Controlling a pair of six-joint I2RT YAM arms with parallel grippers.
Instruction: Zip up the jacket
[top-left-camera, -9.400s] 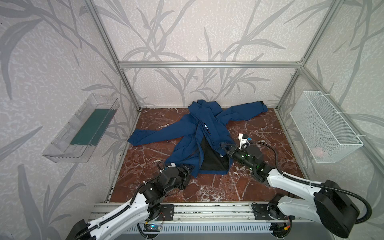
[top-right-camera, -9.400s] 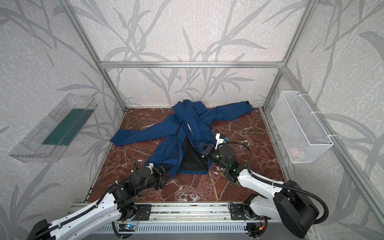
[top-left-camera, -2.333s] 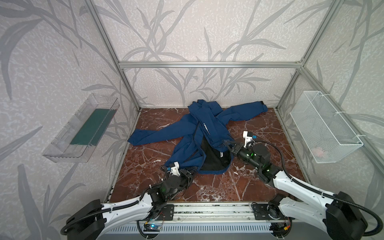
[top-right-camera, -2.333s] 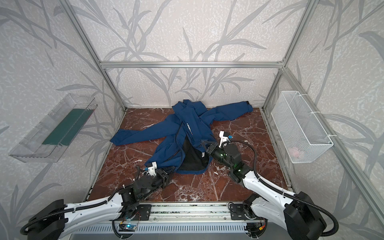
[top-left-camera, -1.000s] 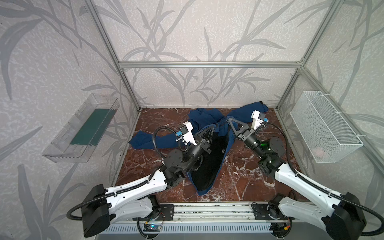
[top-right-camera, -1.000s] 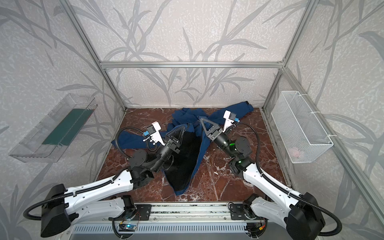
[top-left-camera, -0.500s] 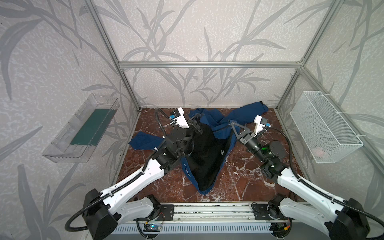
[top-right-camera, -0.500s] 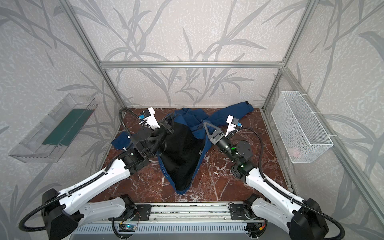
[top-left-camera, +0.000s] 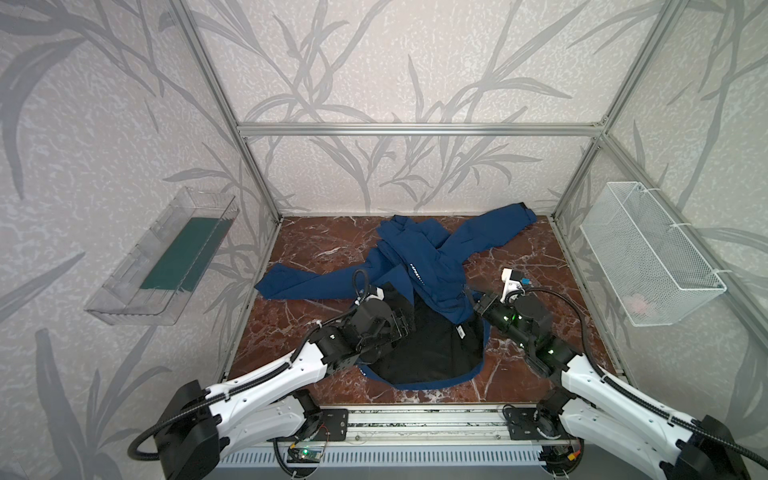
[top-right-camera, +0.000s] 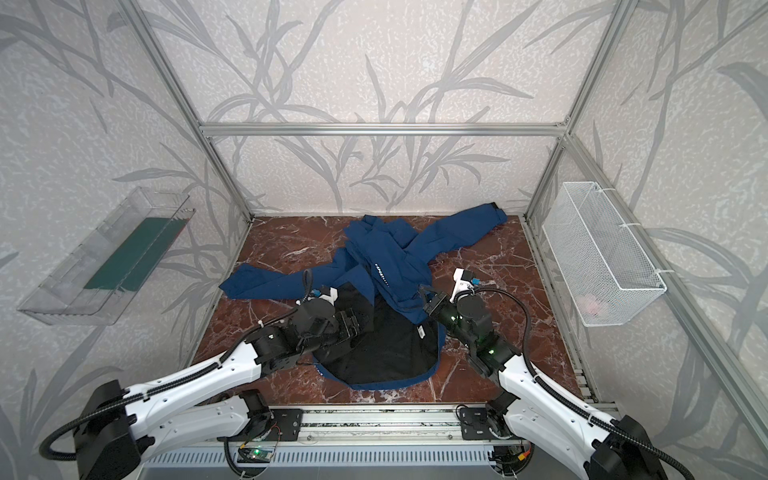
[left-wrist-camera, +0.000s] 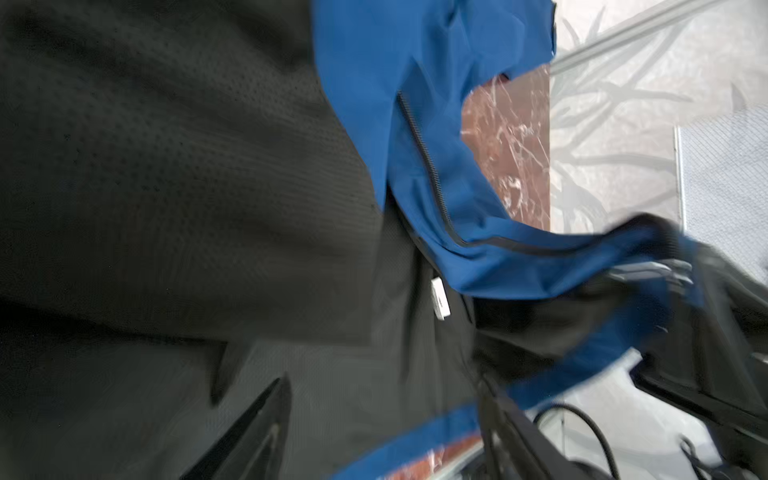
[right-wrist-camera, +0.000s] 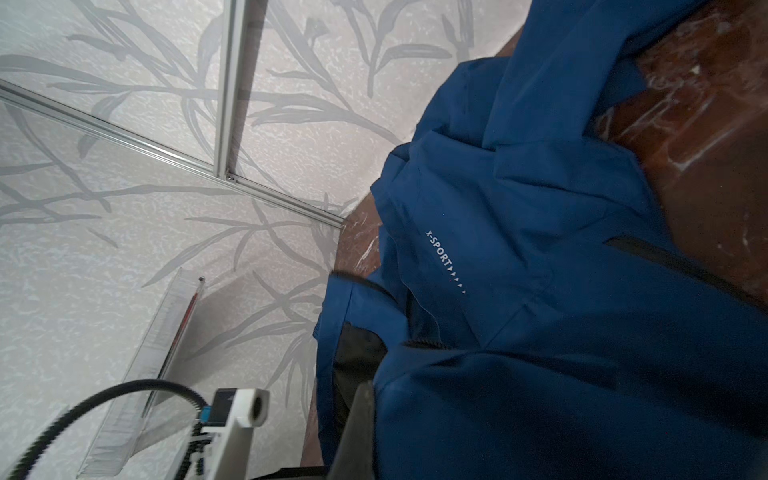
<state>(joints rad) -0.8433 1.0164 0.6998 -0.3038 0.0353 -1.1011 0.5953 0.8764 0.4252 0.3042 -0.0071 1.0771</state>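
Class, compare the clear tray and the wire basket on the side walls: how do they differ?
The tray is clear plastic; the basket is white wire mesh. The tray holds a green sheet; the basket holds something small and pink. The tray hangs left, the basket right. Both are long and open-topped.

White lower links (top-left-camera: 266, 378) on both arms, rounded, tapering toward black joints (top-left-camera: 336, 340). Black left gripper (top-left-camera: 402, 327), black right gripper (top-left-camera: 475, 302). Corrugated black cables (right-wrist-camera: 137, 384) alongside. White camera brackets (top-left-camera: 510, 284) with blue plugs (top-left-camera: 526, 282). Green LEDs (top-left-camera: 549, 352) on right arm. Black shoulder housings (top-left-camera: 187, 432) at base.
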